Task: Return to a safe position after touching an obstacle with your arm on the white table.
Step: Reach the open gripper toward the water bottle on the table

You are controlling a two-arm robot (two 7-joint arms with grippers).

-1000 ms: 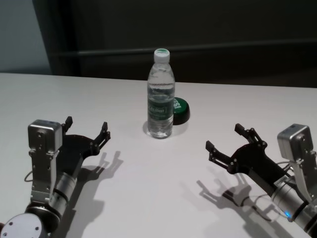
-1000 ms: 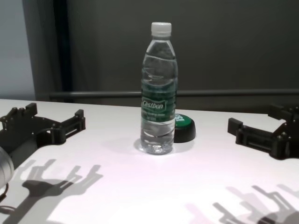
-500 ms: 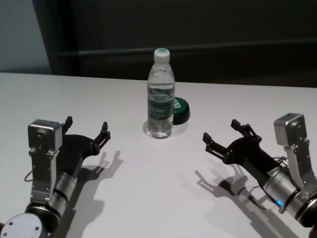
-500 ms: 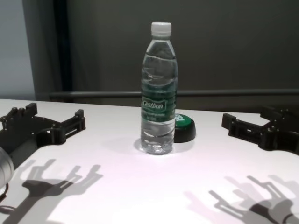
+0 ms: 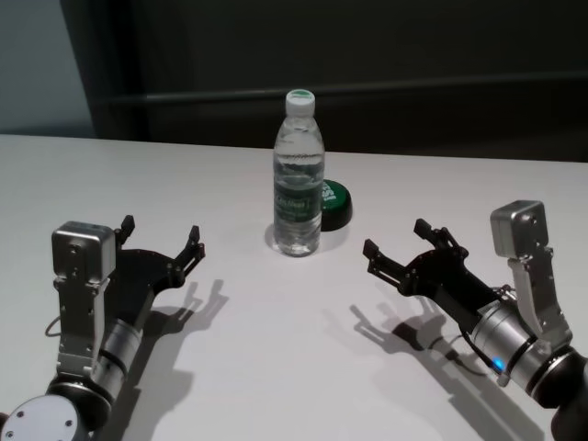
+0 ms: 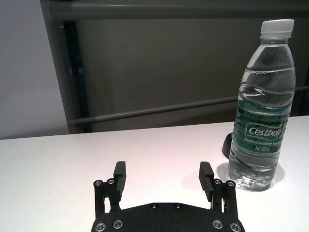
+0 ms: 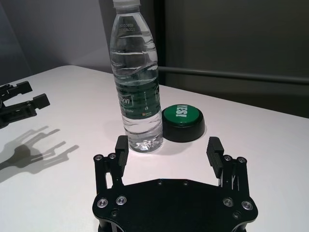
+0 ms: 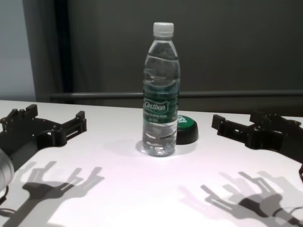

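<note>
The obstacle, a tall clear water bottle (image 5: pixel 299 184) (image 8: pixel 161 94) with a white cap and a green label band, stands upright near the middle of the white table (image 5: pixel 276 349). My right gripper (image 5: pixel 395 237) (image 8: pixel 236 120) hovers low over the table, to the right of the bottle and a little nearer me. It is open, holds nothing, and stays clear of the bottle. Its wrist view shows the bottle (image 7: pixel 137 92) just ahead of the open gripper (image 7: pixel 167 143). My left gripper (image 5: pixel 162 230) (image 6: pixel 162 169) rests open at the left, well short of the bottle (image 6: pixel 263 111).
A low black puck with a green top (image 5: pixel 335 202) (image 7: pixel 182 121) sits just behind and to the right of the bottle. A dark wall with a horizontal rail runs behind the table's far edge. Both arms cast shadows on the tabletop.
My right gripper has moved leftward and forward, closer to the bottle. The left arm and the bottle have not moved.
</note>
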